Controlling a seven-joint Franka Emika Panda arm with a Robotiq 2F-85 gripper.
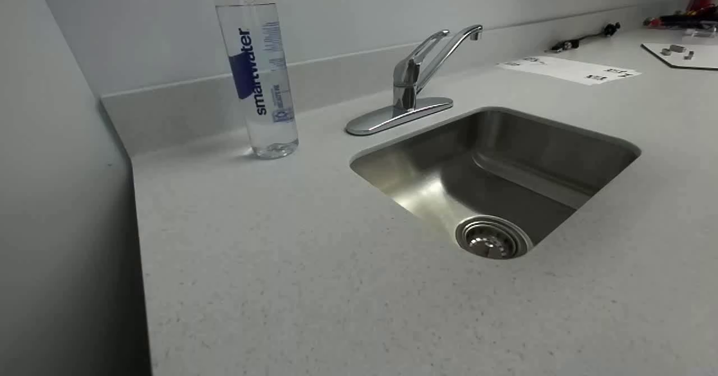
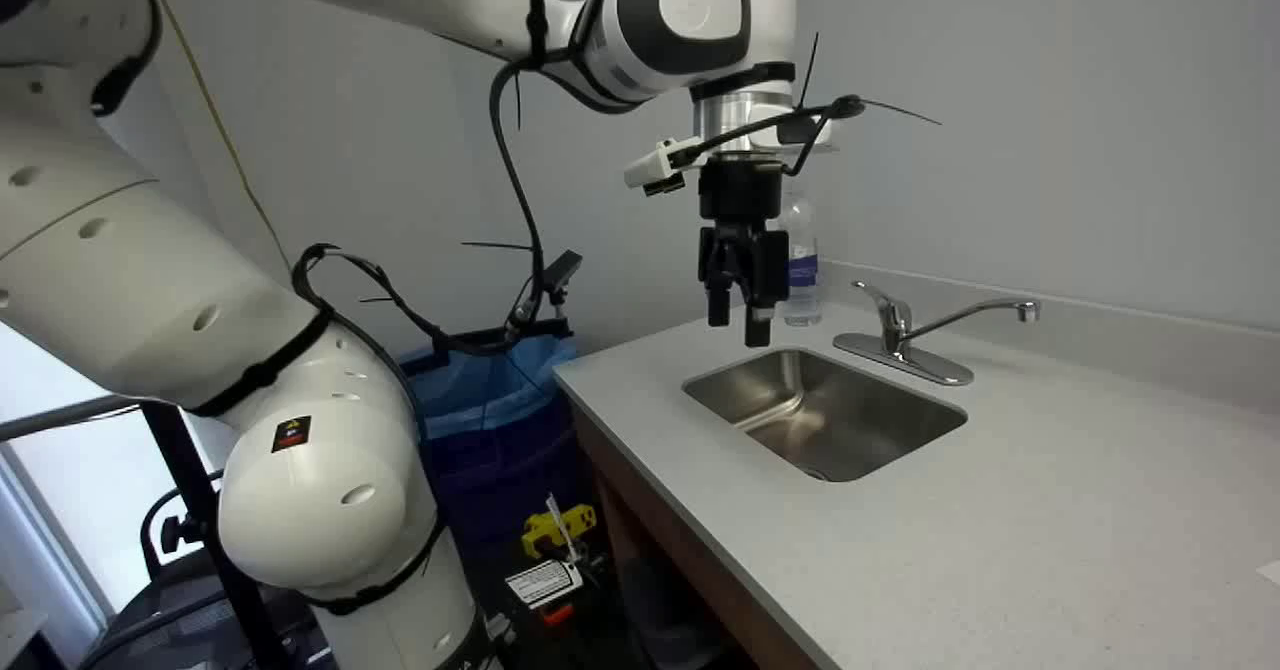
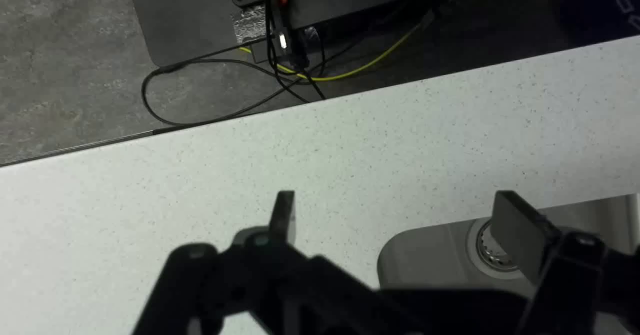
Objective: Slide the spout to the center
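Note:
The silver spout [image 1: 446, 56] rises from its oval chrome base [image 1: 378, 120] behind the sink. It also shows in an exterior view [image 2: 960, 314]. It is swung to the side away from the bottle, roughly along the backsplash, with its aerator tip off to one side of the sink. The short lever handle [image 2: 875, 295] sits on top of the faucet body. My gripper [image 2: 738, 320] points down, high above the counter and sink area, apart from the spout. In the wrist view the gripper [image 3: 395, 196] is open, with nothing between its fingers. The spout is out of the wrist view.
The steel sink [image 2: 830, 475] is set into the white counter [image 2: 1050, 520]. A tall water bottle [image 1: 262, 92] stands beside the faucet near the wall. The backsplash [image 2: 1100, 325] runs close behind the faucet. Paper sheets [image 1: 566, 70] lie farther along the counter.

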